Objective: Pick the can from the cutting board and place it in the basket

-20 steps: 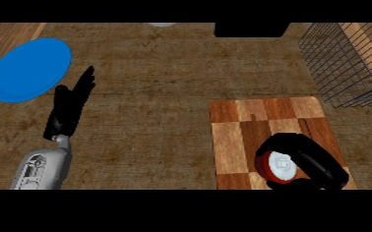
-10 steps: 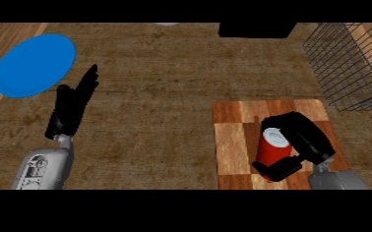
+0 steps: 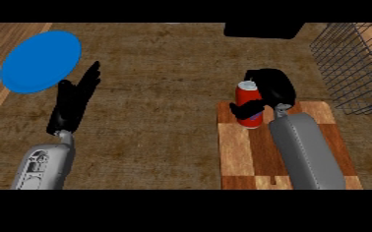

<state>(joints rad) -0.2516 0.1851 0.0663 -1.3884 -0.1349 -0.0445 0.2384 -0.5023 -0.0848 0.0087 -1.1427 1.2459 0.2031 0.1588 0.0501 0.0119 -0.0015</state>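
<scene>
Red with a pale top, the can (image 3: 248, 105) stands upright at the far left corner of the wooden cutting board (image 3: 240, 152), and we see the right robot hand (image 3: 269, 91) curled round it from the right side, thumb crossing the can's front. We cannot tell from this steep angle whether the can's base touches the board or is raised just above it. The grey right forearm runs down over the board toward the view's lower edge.

We note the wire basket (image 3: 347, 66) at the right edge of the view, apart from the can and beyond the board's far right corner. The left robot hand (image 3: 74, 103) rests open on the left side of the brown table (image 3: 160, 108), fingers straight and pointing away, holding nothing. A blue plate (image 3: 41, 61) lies just beyond it, near the table's left edge. A black object (image 3: 263, 30) sits at the far edge.
</scene>
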